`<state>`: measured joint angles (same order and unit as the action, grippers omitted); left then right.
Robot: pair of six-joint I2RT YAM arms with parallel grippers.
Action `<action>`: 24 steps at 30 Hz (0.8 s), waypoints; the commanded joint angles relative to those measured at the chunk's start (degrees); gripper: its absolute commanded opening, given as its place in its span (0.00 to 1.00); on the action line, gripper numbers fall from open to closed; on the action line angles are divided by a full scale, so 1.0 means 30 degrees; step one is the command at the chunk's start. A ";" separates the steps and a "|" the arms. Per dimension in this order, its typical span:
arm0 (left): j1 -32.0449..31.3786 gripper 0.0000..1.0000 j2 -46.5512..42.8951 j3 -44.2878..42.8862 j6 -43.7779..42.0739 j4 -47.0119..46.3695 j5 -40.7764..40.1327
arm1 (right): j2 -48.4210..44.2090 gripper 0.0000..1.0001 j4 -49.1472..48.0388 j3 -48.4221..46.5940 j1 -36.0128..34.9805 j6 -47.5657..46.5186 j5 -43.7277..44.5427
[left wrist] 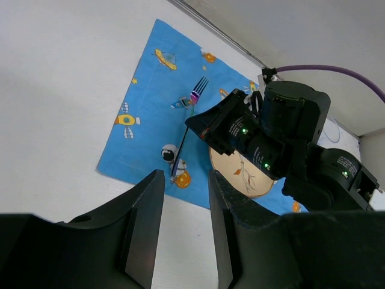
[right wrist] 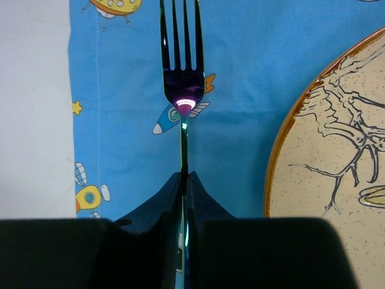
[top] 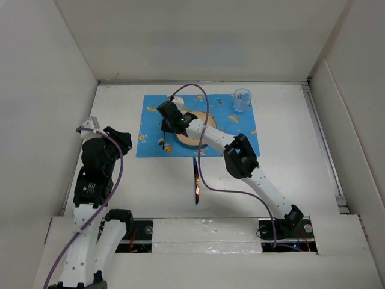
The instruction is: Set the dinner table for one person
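On the dinner table (top: 289,174) spread before both arms, toward twelve o'clock, a blue placemat (top: 150,123) carries a plate (top: 187,139), with a glass (top: 242,100) at the plate's two o'clock and a fork (right wrist: 182,78) at its nine o'clock. The right gripper (right wrist: 183,180) pinches the fork's handle, so laying the fork seems the step in hand, while the left gripper (left wrist: 185,205) hangs parted and empty at eight o'clock. Next the fork likely needs letting go, and the knife (top: 196,180), off the mat at six o'clock, moving to the plate's three o'clock.
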<state>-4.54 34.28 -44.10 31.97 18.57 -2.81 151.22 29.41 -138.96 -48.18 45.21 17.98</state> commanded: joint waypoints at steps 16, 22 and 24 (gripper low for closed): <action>-0.0100 0.32 -0.0265 -0.0741 -0.0284 -0.0330 -0.0001 | -0.6480 0.13 -0.3499 0.4705 -0.1163 -0.2205 0.0159; -0.0100 0.31 -0.0354 -0.0828 -0.0751 -0.0329 0.0231 | -1.5621 0.00 -0.7870 1.8178 -0.2393 -0.4348 0.1975; -0.0100 0.30 -0.0237 -0.0945 -0.0811 -0.0271 0.0292 | -1.8250 0.00 -0.7227 2.0934 -0.2950 -0.4289 0.2735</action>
<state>-4.54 33.78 -44.10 31.03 18.98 -2.74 103.68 12.16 -85.08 -55.33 35.07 21.76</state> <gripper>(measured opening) 0.307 0.009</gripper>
